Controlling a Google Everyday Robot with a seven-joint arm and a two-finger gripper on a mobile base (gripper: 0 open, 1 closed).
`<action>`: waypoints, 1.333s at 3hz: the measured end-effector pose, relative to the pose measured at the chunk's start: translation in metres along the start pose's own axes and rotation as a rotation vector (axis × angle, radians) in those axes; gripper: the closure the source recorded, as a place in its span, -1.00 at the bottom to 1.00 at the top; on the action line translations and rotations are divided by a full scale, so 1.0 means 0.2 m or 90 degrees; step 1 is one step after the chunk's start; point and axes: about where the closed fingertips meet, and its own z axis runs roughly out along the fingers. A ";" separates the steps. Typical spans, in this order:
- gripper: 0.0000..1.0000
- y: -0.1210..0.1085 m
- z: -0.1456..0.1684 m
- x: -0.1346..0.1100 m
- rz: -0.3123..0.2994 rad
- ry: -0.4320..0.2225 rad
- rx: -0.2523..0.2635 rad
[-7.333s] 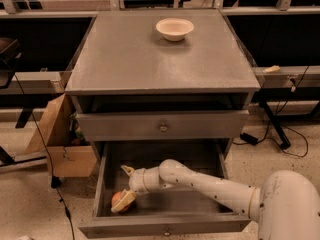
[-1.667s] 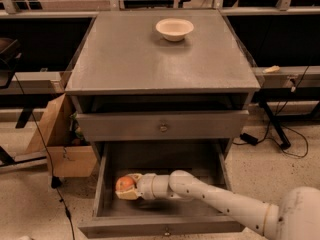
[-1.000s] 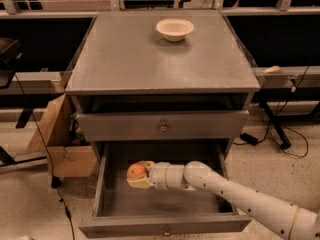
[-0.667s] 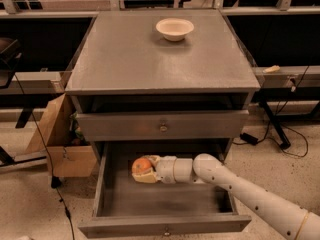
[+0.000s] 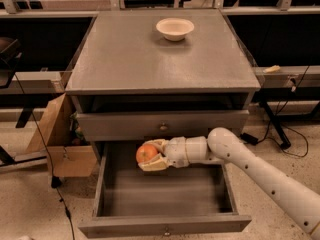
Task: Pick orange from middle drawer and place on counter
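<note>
Above middle drawer point(image 5: 165, 225), pincer point(image 5: 151, 155) gripping round orange point(image 5: 146, 153)

the counter point(image 5: 150, 64) in the upper middle of the frame is matt grey and faintly speckled. the bowl point(image 5: 174, 28) on it is cream, dull and smooth. the middle drawer point(image 5: 165, 194) at the bottom has a smooth grey floor with a soft sheen. the gripper point(image 5: 154, 155), at centre frame above that floor, has cream, plastic-looking fingers clasped on the orange point(image 5: 145, 153), whose skin is slightly glossy. the arm point(image 5: 260, 176) is a smooth off-white shell. at left, a cardboard box point(image 5: 50, 129) looks matt brown.
</note>
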 end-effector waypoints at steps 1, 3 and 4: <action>1.00 0.10 -0.22 -0.28 -0.048 0.040 -0.010; 1.00 0.12 -0.49 -0.95 -0.113 0.097 0.064; 1.00 -0.07 -0.45 -1.28 -0.112 0.105 0.143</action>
